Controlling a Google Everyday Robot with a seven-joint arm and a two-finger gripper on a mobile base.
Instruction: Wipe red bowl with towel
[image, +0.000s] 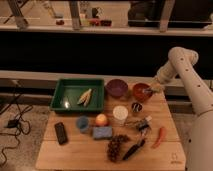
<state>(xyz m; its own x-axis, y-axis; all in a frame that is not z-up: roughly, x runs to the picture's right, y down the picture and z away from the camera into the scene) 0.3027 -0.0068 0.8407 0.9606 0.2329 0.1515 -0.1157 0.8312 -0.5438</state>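
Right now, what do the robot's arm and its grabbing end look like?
The arm is smooth cream-white, made of thick rounded tubes with a bulbous joint at the top. No cables show. The pincer, small and greyish, is at the rim of the red bowl.

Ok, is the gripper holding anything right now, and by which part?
Cannot tell. The gripper is at the rim of the red bowl, with a pale thing under it in the bowl; any hold on it is hidden.
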